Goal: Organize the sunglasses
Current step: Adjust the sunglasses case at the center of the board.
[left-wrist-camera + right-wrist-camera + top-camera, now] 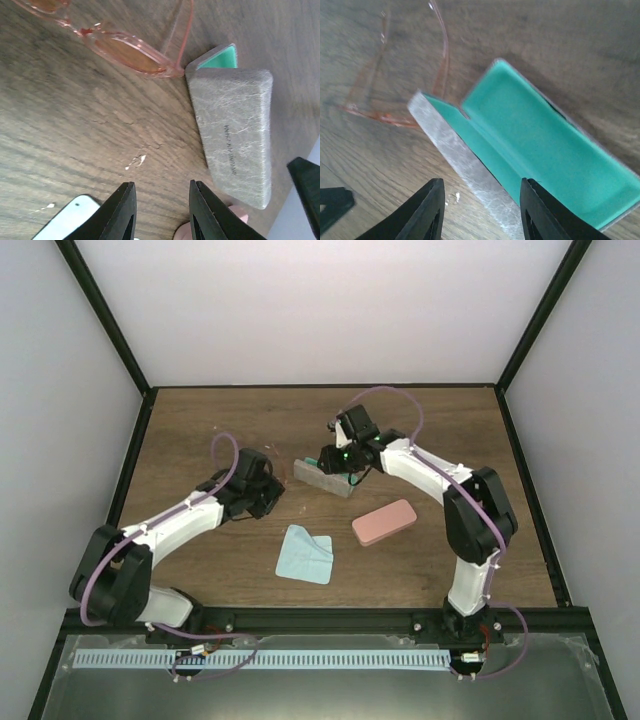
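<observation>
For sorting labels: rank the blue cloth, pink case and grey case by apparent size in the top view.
1. blue cloth: largest area.
2. pink case and grey case: about alike. The grey one is open and partly hidden by the right arm, so these two stay unranked.

One line of small dark print ran along the outer face of the grey, felt-textured oblong glasses case [235,135], seen from the left wrist. It was too small and blurred to read.
</observation>
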Motion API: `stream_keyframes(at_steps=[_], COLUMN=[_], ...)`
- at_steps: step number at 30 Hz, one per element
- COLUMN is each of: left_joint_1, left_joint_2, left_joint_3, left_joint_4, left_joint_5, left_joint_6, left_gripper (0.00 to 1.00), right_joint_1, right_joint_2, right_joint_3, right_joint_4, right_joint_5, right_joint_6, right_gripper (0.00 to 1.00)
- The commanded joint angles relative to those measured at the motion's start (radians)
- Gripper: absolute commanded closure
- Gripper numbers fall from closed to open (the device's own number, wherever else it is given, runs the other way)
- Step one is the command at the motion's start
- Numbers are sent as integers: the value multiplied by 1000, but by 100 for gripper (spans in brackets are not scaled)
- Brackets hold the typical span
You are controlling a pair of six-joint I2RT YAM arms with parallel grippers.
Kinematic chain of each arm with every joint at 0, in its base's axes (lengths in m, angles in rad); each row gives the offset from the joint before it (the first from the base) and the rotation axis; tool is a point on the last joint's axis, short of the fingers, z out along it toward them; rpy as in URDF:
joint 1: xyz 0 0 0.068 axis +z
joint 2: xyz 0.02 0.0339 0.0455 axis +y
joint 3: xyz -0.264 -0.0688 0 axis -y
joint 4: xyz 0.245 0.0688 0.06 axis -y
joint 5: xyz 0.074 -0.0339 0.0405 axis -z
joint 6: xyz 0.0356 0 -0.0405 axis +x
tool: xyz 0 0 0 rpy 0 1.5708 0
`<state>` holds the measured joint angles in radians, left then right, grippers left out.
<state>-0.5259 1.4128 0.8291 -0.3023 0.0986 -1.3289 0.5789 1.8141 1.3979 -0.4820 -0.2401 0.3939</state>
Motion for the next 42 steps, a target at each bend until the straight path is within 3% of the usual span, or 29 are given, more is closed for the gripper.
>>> stream_keyframes(at_steps=[1,12,28,42], left_joint_1=[4,4,4,5], left_joint_2=[-42,-82,-97,-132], left_joint_3=[-41,-139,-166,-188], left_joint_4=[-32,16,-3,-35], left_joint_5=[2,19,27,28], left_joint_6=[34,-4,-18,-19], left_gripper=[69,69,69,69], right_joint_1=[0,18,61,49], right_joint_2=[19,-72,-41,69], right_joint_3=[-20,-205,-380,-258], right_joint_4=[-11,39,107,59], right_joint_5=[-25,-82,-20,239], right_joint_6=[3,32,37,-20], right_gripper=[57,67,61,60])
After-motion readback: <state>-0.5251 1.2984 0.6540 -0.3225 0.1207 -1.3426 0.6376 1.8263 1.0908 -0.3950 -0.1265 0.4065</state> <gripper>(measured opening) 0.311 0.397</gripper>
